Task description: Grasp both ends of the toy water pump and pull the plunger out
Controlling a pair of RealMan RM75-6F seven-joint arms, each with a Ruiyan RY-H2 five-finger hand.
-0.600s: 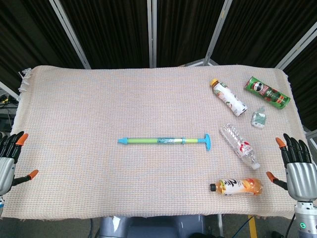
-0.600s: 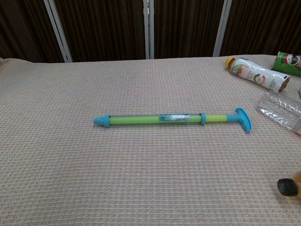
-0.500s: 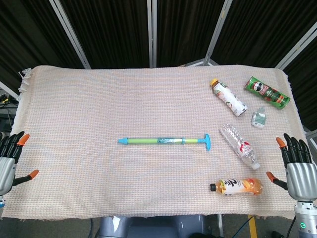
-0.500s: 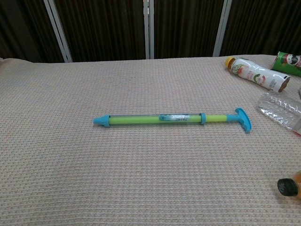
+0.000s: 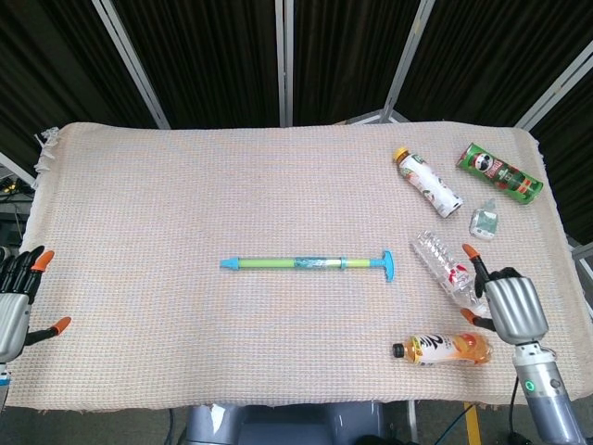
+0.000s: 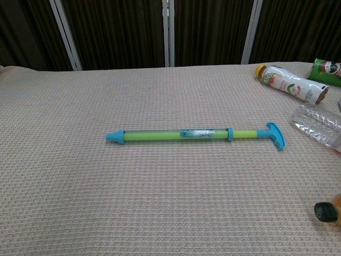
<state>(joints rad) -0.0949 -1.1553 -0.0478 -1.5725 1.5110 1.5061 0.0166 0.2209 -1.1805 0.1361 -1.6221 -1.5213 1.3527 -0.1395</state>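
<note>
"How did you expect the toy water pump to handle?"

"I judged it light and stiff, a thin plastic tube, probably a little slick on the barrel. It lay flat near the middle of the frame, lengthwise across it, untouched. The blue nozzle pointed toward frame left and the blue T-handle sat at the right end, with a short length of green plunger rod showing past the collar."

"Where would you have taken hold?"

"My right hand belonged on the T-handle, since the crossbar gives the fingers something to hook. My left hand belonged around the barrel near the nozzle, firmly, because I expected the seal to resist the pull."

"And your hands then?"

"Both held nothing. The left hovered at the lower left edge with its fingers apart. The right was at the lower right, fingers partly curled, over the clear plastic bottle and just above the orange drink bottle; I couldn't tell whether it touched either."

"The surface?"

"The table wore a woven, waffle-textured cloth, so I guessed the pump would not roll readily. A yellow-capped bottle, a green Pringles can and a small green-and-white packet lay in the upper right. Dark curtains with pale frame bars stood behind."
</note>
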